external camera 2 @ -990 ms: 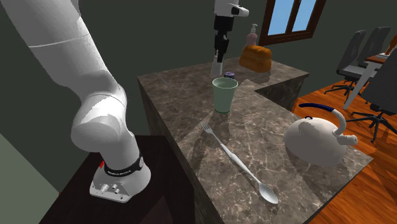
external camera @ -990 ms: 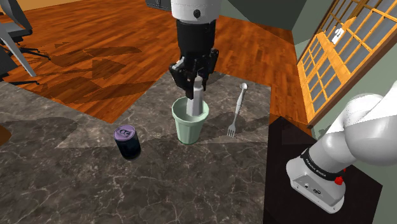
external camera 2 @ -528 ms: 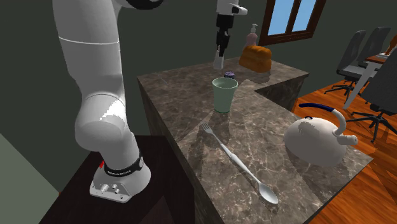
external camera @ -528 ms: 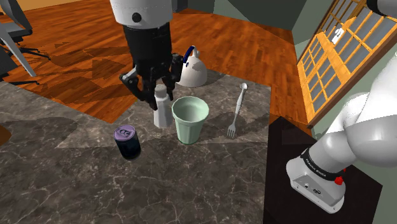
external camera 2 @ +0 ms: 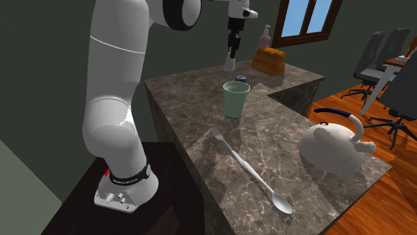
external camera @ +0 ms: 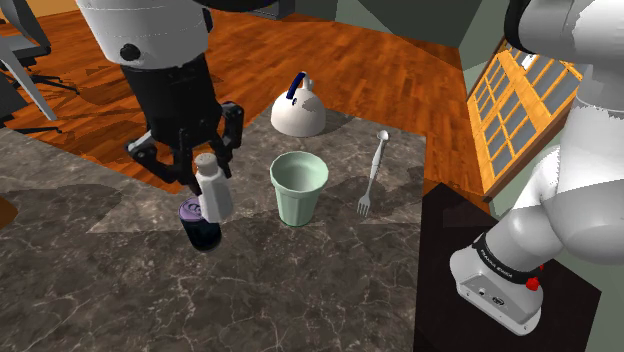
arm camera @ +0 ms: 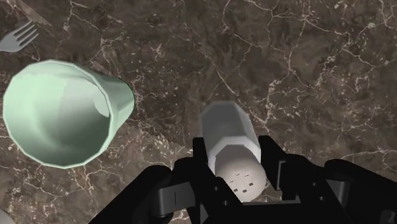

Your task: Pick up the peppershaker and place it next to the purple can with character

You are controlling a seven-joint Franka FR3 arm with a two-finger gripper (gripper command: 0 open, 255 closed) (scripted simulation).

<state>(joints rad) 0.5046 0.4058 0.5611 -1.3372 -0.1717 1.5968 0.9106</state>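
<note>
Clamping the white shaker between its jaws, the gripper hangs by the purple can, near the green cup.

Soft, moderate light falls from above. In the shoulder view, angular dark shadows lie across the wooden floor, and a paler patch crosses the marble desk. The second exterior view is dimmer, with dark walls and a bright blue window.
</note>
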